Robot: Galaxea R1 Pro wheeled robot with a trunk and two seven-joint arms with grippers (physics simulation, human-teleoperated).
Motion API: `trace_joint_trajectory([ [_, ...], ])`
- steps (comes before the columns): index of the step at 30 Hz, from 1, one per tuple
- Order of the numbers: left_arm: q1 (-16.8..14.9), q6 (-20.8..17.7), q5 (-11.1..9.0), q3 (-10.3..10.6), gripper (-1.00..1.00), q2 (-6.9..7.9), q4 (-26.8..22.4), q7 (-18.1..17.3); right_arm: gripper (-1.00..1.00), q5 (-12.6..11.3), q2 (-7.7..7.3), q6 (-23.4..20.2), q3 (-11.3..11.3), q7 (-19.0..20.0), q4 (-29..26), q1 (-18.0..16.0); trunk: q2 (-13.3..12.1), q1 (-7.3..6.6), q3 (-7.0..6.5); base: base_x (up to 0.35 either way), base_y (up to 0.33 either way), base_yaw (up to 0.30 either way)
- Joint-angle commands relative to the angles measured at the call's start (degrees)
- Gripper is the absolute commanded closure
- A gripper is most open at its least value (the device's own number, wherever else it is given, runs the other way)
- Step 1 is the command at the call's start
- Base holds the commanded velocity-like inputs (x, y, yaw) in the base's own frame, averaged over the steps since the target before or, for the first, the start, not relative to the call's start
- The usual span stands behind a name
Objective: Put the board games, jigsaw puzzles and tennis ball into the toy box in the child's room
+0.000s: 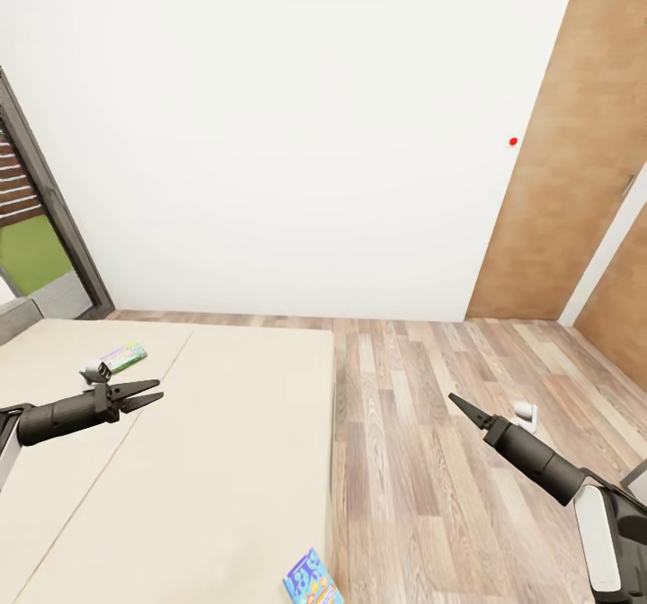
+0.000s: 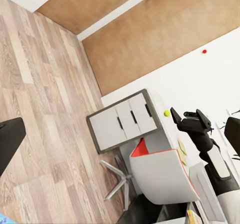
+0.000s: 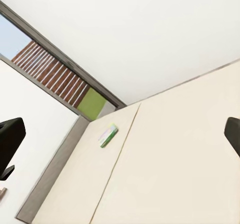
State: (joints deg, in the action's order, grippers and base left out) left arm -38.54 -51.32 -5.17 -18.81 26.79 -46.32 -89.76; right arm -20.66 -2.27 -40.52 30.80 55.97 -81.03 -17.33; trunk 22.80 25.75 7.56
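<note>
The small blue printed game box (image 1: 312,580) sits at the beige bed's (image 1: 225,442) near edge, and the white-green card box (image 1: 118,358) lies farther up by the left tool (image 1: 151,395), which is open. The right tool (image 1: 455,400) is open over the wood-plank floor (image 1: 422,424).

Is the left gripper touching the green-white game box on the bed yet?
Cannot tell. Head view: left gripper sits near the box, but height above the bed is unclear.

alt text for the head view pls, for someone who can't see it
A beige bed fills the lower left, with two board games lying on it: a white-green box near the far side and a blue box at the near edge. The left gripper hangs over the mattress, and the right gripper points over the wood-plank floor before a plain white wall.
</note>
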Motion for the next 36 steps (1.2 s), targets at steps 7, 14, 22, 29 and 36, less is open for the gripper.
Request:
trace_joint_trajectory([
  [7,0.0,-0.5,0.0,0.0,-1.00,0.02,0.0,-0.2,-1.00,-0.1,0.23,-0.3,0.0,0.0,0.1,-0.1,0.1,0.04,-0.54,0.000,0.000,0.000],
  [14,0.0,-0.5,0.0,-0.1,-1.00,0.02,0.0,-0.2,-1.00,-0.1,0.32,-0.3,0.0,0.0,0.1,-0.1,0.1,0.04,-1.20,0.000,0.000,0.000],
  [22,0.0,-0.5,0.0,-0.1,-1.00,0.02,0.0,-0.2,-1.00,-0.1,0.40,-0.3,0.0,0.0,0.1,-0.1,0.1,0.04,-1.96,0.000,0.000,0.000],
  [29,0.0,-0.4,-0.1,-0.1,-1.00,0.02,0.0,-0.2,-1.00,0.0,0.42,-0.3,-0.1,0.0,0.1,-0.1,0.1,0.04,-2.62,0.000,0.000,0.000],
  [36,0.0,-0.4,0.0,-0.2,-1.00,0.02,0.0,-0.2,-1.00,-0.2,0.35,-0.3,0.0,0.0,0.1,0.0,0.1,0.04,-3.28,0.000,0.000,0.000],
])
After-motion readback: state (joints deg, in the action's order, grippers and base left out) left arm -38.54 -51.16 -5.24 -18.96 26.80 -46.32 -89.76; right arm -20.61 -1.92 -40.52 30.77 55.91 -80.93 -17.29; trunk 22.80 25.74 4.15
